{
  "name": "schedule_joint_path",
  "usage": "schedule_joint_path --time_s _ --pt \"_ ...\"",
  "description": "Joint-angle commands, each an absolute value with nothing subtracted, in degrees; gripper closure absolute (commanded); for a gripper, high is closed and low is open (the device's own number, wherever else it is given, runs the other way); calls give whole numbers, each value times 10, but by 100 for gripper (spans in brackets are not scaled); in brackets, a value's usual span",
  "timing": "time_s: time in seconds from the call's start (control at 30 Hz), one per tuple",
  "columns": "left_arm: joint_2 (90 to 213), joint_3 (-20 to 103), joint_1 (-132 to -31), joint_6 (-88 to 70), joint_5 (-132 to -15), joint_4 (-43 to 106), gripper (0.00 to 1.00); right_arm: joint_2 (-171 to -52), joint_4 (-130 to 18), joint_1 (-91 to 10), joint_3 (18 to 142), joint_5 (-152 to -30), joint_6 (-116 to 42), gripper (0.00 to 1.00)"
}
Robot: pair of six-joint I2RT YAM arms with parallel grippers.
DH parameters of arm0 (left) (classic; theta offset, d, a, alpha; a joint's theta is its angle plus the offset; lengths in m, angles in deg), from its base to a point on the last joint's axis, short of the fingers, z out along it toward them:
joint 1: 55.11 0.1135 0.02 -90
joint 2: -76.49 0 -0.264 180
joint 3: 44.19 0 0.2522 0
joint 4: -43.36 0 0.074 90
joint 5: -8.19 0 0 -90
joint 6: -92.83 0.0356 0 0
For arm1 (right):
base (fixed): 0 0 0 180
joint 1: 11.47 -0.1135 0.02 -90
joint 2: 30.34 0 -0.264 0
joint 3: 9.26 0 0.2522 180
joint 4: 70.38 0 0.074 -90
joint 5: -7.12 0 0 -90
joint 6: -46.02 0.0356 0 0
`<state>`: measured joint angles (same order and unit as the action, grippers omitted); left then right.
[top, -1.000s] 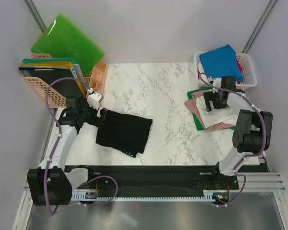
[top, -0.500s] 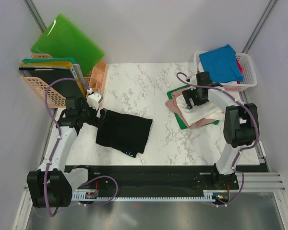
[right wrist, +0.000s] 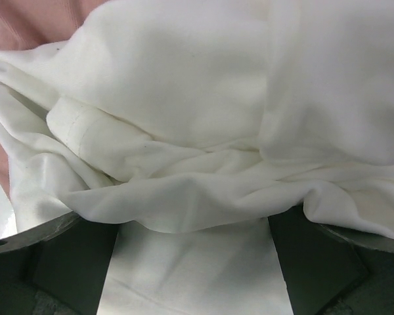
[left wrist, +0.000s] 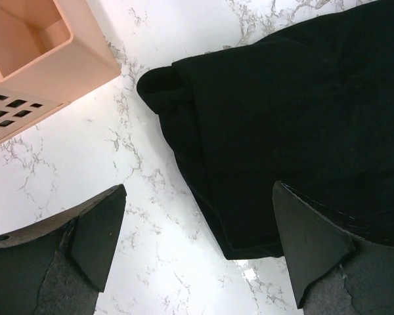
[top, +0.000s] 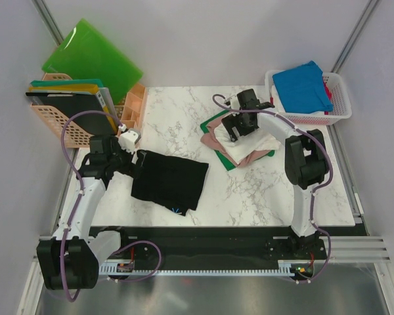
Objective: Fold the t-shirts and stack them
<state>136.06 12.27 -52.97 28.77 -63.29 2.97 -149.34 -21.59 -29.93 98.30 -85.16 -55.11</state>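
Note:
A black t-shirt point(top: 171, 180) lies folded on the marble table, left of centre. My left gripper point(top: 136, 162) hangs open over its left edge; in the left wrist view the gripper point(left wrist: 200, 243) straddles a corner of the black cloth point(left wrist: 295, 111) without touching it. A stack of t-shirts, white point(top: 249, 146) on pink point(top: 213, 136) on green point(top: 230, 164), sits right of centre. My right gripper point(top: 237, 128) is pressed onto it, jaws wide. In the right wrist view the gripper point(right wrist: 194, 262) has white cloth point(right wrist: 184, 118) bulging between its fingers. A blue t-shirt point(top: 303, 85) fills the white basket point(top: 341, 108).
Bright green plastic boards point(top: 92, 56) lean at the back left. A peach basket point(top: 59, 121) of folders stands below them, with a small peach bin point(top: 132, 105), also seen from the left wrist point(left wrist: 39, 59), beside it. The table's right edge point(top: 345, 190) runs close to the right arm.
My right gripper has swept left from the table's right side toward the middle, and the white, pink and green stack slid along under it. The left arm has barely moved.

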Motion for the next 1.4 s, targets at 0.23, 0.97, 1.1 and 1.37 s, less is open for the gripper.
schedule_joint_path --time_s 0.23,0.97,1.1,1.37 --pt "1362 109 -530 296 -633 43 0 -1566 -155 -355 981 -890 -537 2" --pt "1470 135 -531 365 -602 -50 0 -1203 22 -360 963 -966 -643 2" --pt "1568 194 -531 382 -568 -127 0 -1165 40 -363 888 -990 -653 2" --pt "1647 253 -530 373 -557 -170 0 -1109 41 -387 829 -1039 -653 2"
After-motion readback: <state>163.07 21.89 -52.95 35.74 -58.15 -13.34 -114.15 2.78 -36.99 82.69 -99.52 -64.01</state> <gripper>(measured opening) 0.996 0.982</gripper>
